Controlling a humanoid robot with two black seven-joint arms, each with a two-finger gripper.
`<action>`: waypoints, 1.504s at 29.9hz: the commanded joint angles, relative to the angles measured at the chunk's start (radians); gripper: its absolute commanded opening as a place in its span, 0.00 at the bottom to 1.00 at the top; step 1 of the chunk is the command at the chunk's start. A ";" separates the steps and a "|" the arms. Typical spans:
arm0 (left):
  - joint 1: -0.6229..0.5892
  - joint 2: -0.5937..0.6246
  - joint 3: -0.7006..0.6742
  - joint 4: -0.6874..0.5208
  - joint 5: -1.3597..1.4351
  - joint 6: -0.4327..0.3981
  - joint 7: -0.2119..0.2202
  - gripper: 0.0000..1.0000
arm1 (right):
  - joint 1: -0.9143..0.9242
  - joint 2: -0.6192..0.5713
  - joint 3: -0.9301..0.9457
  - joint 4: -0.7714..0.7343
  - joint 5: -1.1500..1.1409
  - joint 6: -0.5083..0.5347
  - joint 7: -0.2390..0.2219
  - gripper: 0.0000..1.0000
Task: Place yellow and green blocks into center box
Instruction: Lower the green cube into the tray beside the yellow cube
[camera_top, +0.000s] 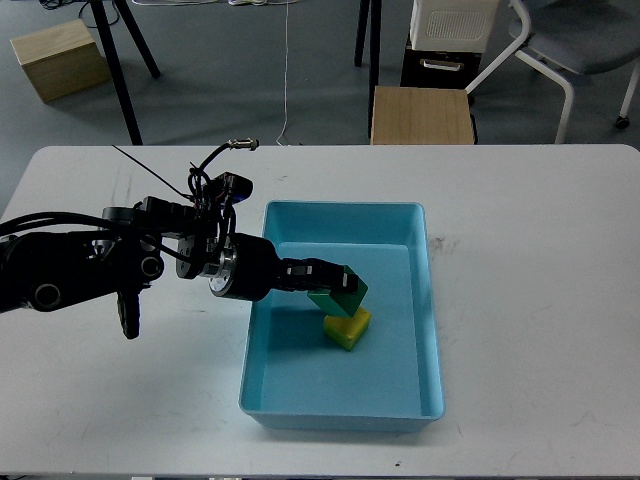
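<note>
currently the left black two-finger gripper (335, 283) is reaching over the left wall of the large light-blue plastic tray (425, 300) on the white table (540, 300). its jaws are clamped on the small dark green cube (335, 297), which is held tilted above the small bright yellow cube (347, 328). the yellow cube is resting on the tray floor near its centre.
</note>
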 joint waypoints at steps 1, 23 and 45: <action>0.002 -0.009 0.000 0.003 0.000 0.001 0.002 0.57 | -0.001 -0.001 0.000 0.000 -0.001 0.000 0.000 0.99; 0.000 -0.024 -0.010 0.003 -0.008 0.032 0.009 0.99 | -0.001 0.002 0.000 0.000 -0.004 0.000 0.000 0.99; -0.007 -0.024 -0.010 -0.005 -0.003 0.037 -0.077 0.93 | -0.001 0.003 0.000 -0.003 -0.005 0.000 0.000 0.99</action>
